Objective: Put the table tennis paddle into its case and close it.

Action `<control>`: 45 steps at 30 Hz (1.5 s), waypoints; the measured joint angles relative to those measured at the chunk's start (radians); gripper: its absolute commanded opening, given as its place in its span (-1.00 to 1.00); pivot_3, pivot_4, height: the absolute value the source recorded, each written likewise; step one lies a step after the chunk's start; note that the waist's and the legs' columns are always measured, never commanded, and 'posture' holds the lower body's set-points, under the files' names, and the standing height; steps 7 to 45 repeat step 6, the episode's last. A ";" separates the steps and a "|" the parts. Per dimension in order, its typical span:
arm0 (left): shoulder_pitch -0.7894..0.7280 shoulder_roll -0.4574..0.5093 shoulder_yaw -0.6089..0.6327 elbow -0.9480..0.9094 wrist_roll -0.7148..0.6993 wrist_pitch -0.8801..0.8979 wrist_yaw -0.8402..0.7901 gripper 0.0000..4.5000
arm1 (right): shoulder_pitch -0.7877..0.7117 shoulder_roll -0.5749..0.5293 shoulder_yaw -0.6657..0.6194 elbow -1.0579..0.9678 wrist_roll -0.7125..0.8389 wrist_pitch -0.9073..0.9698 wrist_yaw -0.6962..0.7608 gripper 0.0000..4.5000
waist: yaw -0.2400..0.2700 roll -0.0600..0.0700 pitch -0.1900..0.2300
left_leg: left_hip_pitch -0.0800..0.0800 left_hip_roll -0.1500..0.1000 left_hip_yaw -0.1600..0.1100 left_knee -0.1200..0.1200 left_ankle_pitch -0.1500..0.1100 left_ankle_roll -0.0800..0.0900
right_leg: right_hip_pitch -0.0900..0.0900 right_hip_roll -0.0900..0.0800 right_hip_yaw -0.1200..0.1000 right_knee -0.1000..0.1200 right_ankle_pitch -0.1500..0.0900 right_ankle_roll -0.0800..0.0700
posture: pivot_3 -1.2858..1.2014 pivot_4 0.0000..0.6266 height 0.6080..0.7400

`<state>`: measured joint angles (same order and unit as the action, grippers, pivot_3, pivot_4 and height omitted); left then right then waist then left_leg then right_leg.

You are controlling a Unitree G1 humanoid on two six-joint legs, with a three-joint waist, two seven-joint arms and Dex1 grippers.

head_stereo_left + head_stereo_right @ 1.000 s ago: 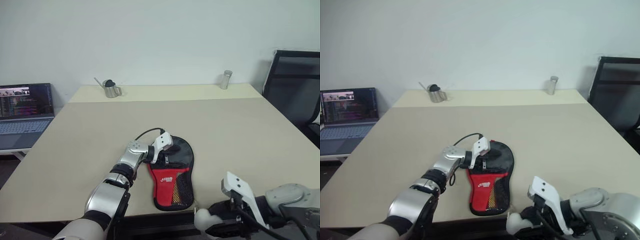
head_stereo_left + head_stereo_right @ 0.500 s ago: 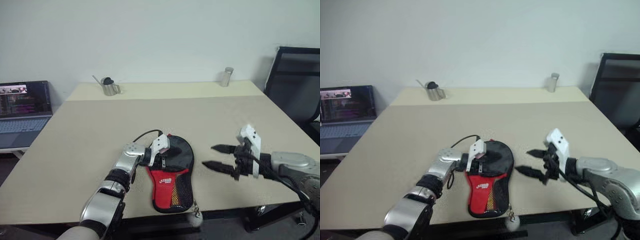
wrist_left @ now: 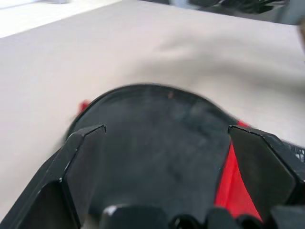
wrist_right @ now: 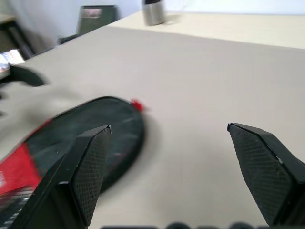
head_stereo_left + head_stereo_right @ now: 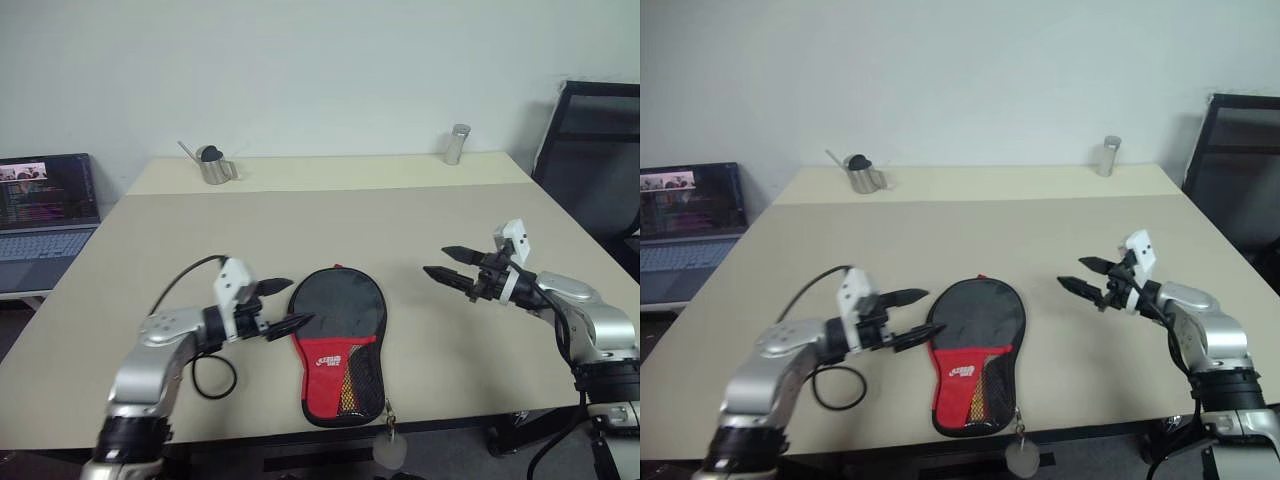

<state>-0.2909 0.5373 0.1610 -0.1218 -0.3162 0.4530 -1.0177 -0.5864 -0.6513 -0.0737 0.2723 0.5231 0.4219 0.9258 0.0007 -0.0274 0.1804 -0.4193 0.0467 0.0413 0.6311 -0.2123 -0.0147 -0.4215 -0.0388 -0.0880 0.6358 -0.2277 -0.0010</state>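
Note:
The case lies flat near the table's front edge, black round part farther away, red lower part with white logo and mesh pocket nearer. The table tennis paddle is hidden from view. My left gripper hovers open just left of the case's black part, pointing at it, nothing between its fingers. In the left wrist view the case lies straight ahead between the black fingers. My right gripper is open and empty, held above the table to the right of the case, pointing left toward it; the case appears in its wrist view.
A small metal pitcher and a metal cylinder stand at the table's far edge. An open laptop sits on a low surface to the left, a black chair to the right. A round pale tag hangs off the front edge below the case.
My left gripper has drawn back off the case to the left and lifted. My right gripper has come up from the table's front edge to hover right of the case. The case stayed put.

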 measured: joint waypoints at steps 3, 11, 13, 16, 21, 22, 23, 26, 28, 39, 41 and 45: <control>0.021 0.008 0.007 -0.030 -0.015 0.013 0.040 1.00 | -0.047 -0.003 0.001 0.075 -0.045 -0.056 0.034 0.91 | 0.004 0.000 0.001 | 0.001 0.000 0.000 0.003 0.000 0.000 | 0.000 0.000 0.000 0.005 0.000 -0.001 | 0.03 -0.52 1.00; 0.051 0.007 0.004 -0.034 -0.017 0.011 0.077 1.00 | -0.079 -0.003 0.009 0.129 -0.082 -0.097 0.058 0.91 | 0.004 0.000 0.001 | 0.002 0.000 0.000 0.005 0.000 0.000 | 0.000 0.000 0.001 0.008 -0.001 -0.002 | 0.03 -0.52 1.00; 0.051 0.007 0.004 -0.034 -0.017 0.011 0.077 1.00 | -0.079 -0.003 0.009 0.129 -0.082 -0.097 0.058 0.91 | 0.004 0.000 0.001 | 0.002 0.000 0.000 0.005 0.000 0.000 | 0.000 0.000 0.001 0.008 -0.001 -0.002 | 0.03 -0.52 1.00; 0.051 0.007 0.004 -0.034 -0.017 0.011 0.077 1.00 | -0.079 -0.003 0.009 0.129 -0.082 -0.097 0.058 0.91 | 0.004 0.000 0.001 | 0.002 0.000 0.000 0.005 0.000 0.000 | 0.000 0.000 0.001 0.008 -0.001 -0.002 | 0.03 -0.52 1.00; 0.051 0.007 0.004 -0.034 -0.017 0.011 0.077 1.00 | -0.079 -0.003 0.009 0.129 -0.082 -0.097 0.058 0.91 | 0.004 0.000 0.001 | 0.002 0.000 0.000 0.005 0.000 0.000 | 0.000 0.000 0.001 0.008 -0.001 -0.002 | 0.03 -0.52 1.00; 0.051 0.007 0.004 -0.034 -0.017 0.011 0.077 1.00 | -0.079 -0.003 0.009 0.129 -0.082 -0.097 0.058 0.91 | 0.004 0.000 0.001 | 0.002 0.000 0.000 0.005 0.000 0.000 | 0.000 0.000 0.001 0.008 -0.001 -0.002 | 0.03 -0.52 1.00; 0.051 0.007 0.004 -0.034 -0.017 0.011 0.077 1.00 | -0.079 -0.003 0.009 0.129 -0.082 -0.097 0.058 0.91 | 0.004 0.000 0.001 | 0.002 0.000 0.000 0.005 0.000 0.000 | 0.000 0.000 0.001 0.008 -0.001 -0.002 | 0.03 -0.52 1.00; 0.051 0.007 0.004 -0.034 -0.017 0.011 0.077 1.00 | -0.079 -0.003 0.009 0.129 -0.082 -0.097 0.058 0.91 | 0.004 0.000 0.001 | 0.002 0.000 0.000 0.005 0.000 0.000 | 0.000 0.000 0.001 0.008 -0.001 -0.002 | 0.03 -0.52 1.00; 0.051 0.007 0.004 -0.034 -0.017 0.011 0.077 1.00 | -0.079 -0.003 0.009 0.129 -0.082 -0.097 0.058 0.91 | 0.004 0.000 0.001 | 0.002 0.000 0.000 0.005 0.000 0.000 | 0.000 0.000 0.001 0.008 -0.001 -0.002 | 0.03 -0.52 1.00; 0.051 0.007 0.004 -0.034 -0.017 0.011 0.077 1.00 | -0.079 -0.003 0.009 0.129 -0.082 -0.097 0.058 0.91 | 0.004 0.000 0.001 | 0.002 0.000 0.000 0.005 0.000 0.000 | 0.000 0.000 0.001 0.008 -0.001 -0.002 | 0.03 -0.52 1.00; 0.051 0.007 0.004 -0.034 -0.017 0.011 0.077 1.00 | -0.079 -0.003 0.009 0.129 -0.082 -0.097 0.058 0.91 | 0.004 0.000 0.001 | 0.002 0.000 0.000 0.005 0.000 0.000 | 0.000 0.000 0.001 0.008 -0.001 -0.002 | 0.03 -0.52 1.00; 0.051 0.007 0.004 -0.034 -0.017 0.011 0.077 1.00 | -0.079 -0.003 0.009 0.129 -0.082 -0.097 0.058 0.91 | 0.004 0.000 0.001 | 0.002 0.000 0.000 0.005 0.000 0.000 | 0.000 0.000 0.001 0.008 -0.001 -0.002 | 0.03 -0.52 1.00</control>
